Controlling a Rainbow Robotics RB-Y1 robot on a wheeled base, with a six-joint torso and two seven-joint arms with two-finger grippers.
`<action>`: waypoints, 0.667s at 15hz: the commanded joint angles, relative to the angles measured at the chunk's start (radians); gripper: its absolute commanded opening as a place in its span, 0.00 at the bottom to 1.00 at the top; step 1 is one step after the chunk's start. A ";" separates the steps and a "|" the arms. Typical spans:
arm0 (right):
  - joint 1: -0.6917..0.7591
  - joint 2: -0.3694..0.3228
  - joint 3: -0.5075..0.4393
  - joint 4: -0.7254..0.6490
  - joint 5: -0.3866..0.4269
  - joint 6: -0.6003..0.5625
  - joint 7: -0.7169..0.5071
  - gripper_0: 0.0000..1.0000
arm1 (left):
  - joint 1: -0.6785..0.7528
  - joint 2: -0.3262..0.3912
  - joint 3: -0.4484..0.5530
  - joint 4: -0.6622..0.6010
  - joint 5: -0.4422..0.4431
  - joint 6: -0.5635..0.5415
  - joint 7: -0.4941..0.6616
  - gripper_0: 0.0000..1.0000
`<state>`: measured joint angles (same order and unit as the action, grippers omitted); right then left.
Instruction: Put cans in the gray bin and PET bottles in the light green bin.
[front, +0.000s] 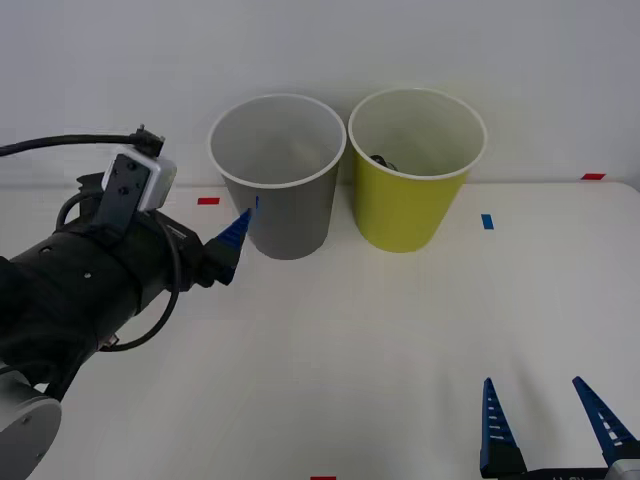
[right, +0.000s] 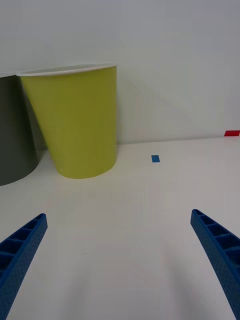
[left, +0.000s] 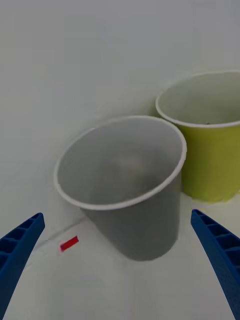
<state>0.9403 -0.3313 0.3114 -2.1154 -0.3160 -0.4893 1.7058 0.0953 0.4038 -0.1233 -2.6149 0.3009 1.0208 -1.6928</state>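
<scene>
PET bottle, dark-capped, seems to lie inside tall yellow-green bin (front: 410, 205); gray tapered bin (front: 285, 215) looks empty. My left gripper (front: 238, 232) beside gray bin, spread wide, empty; right gripper (front: 548, 420) parked low, spread wide.

White table (front: 400, 330) spreads out in front of me, plain pale wall (front: 120, 60) behind it at 12 o'clock. Small tape marks on the tabletop: red (front: 208, 201) at 11, blue (front: 487, 221) at 1, red (front: 593, 176) at 2. Light is soft and even, with faint shadows.
</scene>
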 joint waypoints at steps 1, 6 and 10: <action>0.000 0.000 0.000 0.000 0.000 0.000 0.000 1.00 | 0.093 -0.059 0.022 -0.003 -0.048 -0.041 -0.002 1.00; 0.000 0.000 0.000 0.000 0.000 0.000 0.000 1.00 | 0.282 -0.056 0.040 0.162 -0.046 -0.482 0.004 1.00; 0.000 0.000 0.000 0.000 0.000 0.000 0.000 1.00 | 0.420 -0.040 0.028 0.242 -0.026 -0.674 0.005 1.00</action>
<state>0.9403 -0.3313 0.3114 -2.1154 -0.3160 -0.4893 1.7058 0.4732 0.3592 -0.0879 -2.3872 0.2670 0.3784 -1.6875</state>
